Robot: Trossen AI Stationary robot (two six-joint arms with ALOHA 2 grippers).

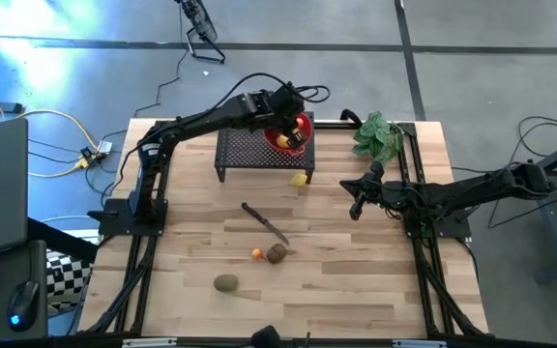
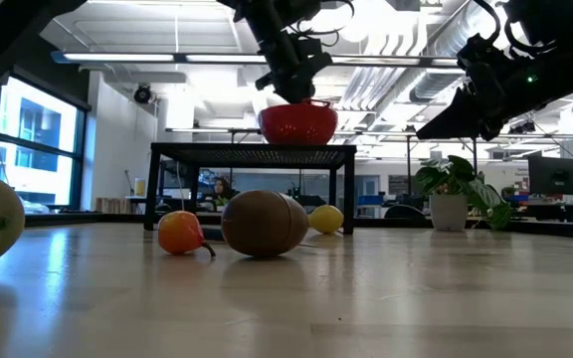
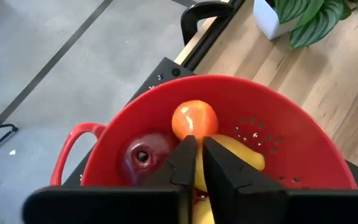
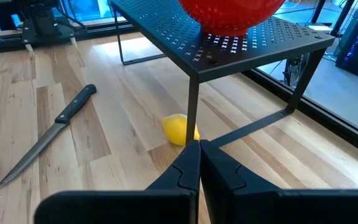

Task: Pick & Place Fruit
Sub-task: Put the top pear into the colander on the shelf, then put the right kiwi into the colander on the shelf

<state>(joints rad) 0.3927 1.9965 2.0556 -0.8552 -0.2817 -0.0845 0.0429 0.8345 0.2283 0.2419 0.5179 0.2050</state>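
My left gripper (image 3: 197, 163) hovers shut over the red colander (image 1: 303, 128), just above the fruit inside: a small orange piece (image 3: 194, 119), a dark red one (image 3: 143, 155) and a yellow lemon (image 3: 244, 155). The colander stands on a black perforated stand (image 1: 249, 150). My right gripper (image 4: 199, 167) is shut, in the air near the table's right side (image 1: 359, 201), pointing at a lemon (image 4: 178, 129) that lies on the table beside the stand's leg. A tiny orange fruit (image 1: 257, 254), a brown kiwi (image 1: 277, 253) and a green kiwi (image 1: 225, 283) lie nearer the near edge.
A dark-handled knife (image 1: 264, 222) lies mid-table between the stand and the kiwis. A green leafy plant (image 1: 379, 135) in a white pot sits at the far right corner. Black frame rails run along the table's left and right sides. A person sits far off in the room (image 2: 222, 189).
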